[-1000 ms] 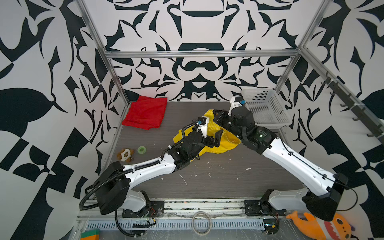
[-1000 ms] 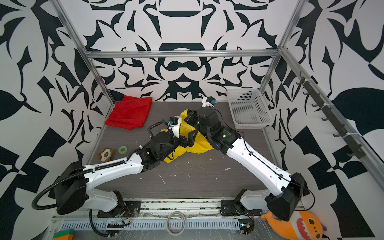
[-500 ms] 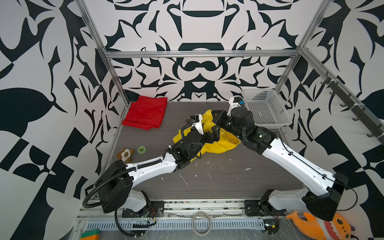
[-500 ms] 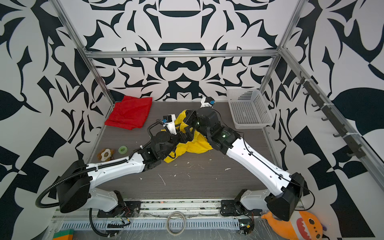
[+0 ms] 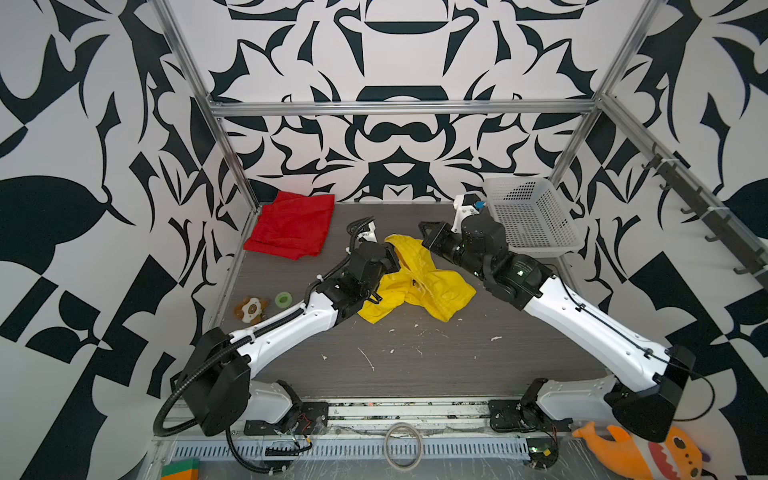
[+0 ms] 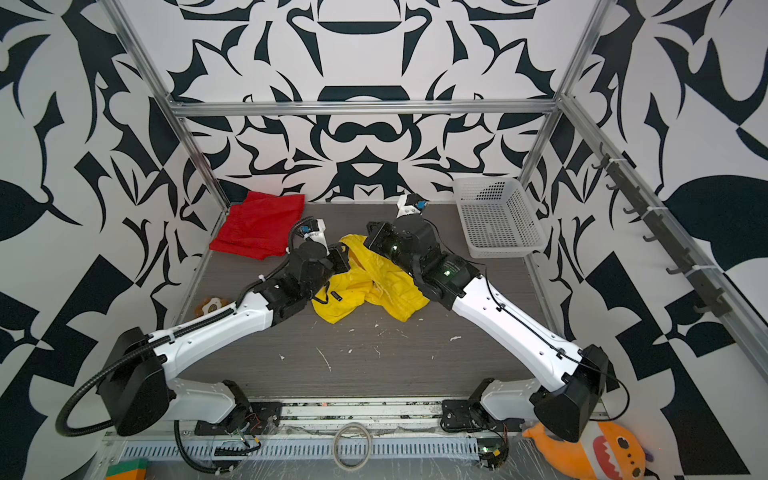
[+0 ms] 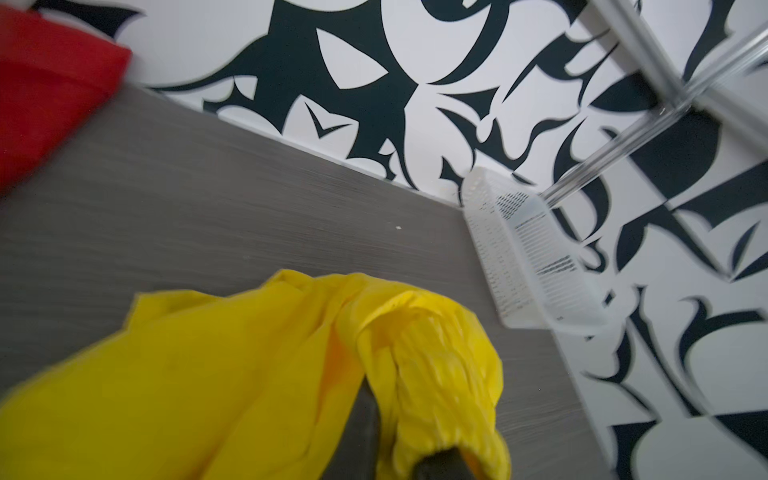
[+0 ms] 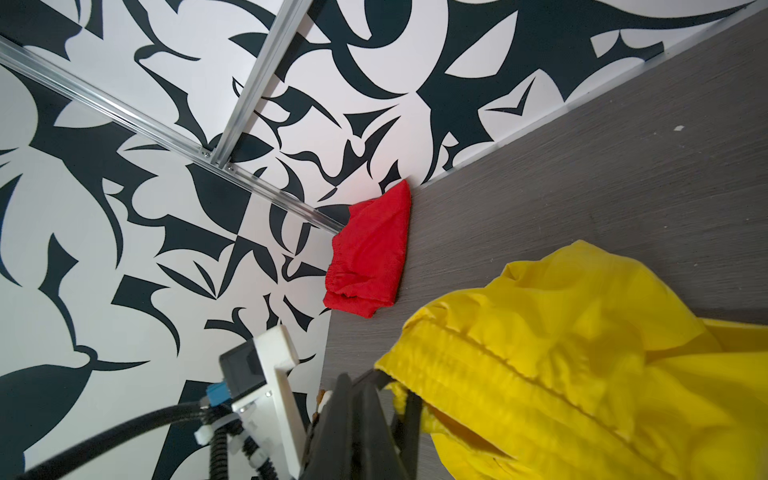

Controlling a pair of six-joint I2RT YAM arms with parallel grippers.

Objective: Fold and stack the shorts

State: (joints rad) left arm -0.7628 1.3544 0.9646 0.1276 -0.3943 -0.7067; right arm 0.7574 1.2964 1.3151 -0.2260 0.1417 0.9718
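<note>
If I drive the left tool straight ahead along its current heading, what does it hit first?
The yellow shorts: their fabric is bunched at the tips of the left tool. Just past that fold, in a top view, sits the right tool, probably next in line, though depth is unclear.

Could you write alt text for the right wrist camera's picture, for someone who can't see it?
The shut right gripper is beside the waistband of bunched yellow shorts over a grey table. Folded red shorts lie in the table's corner, against a black-and-white patterned wall.
</note>
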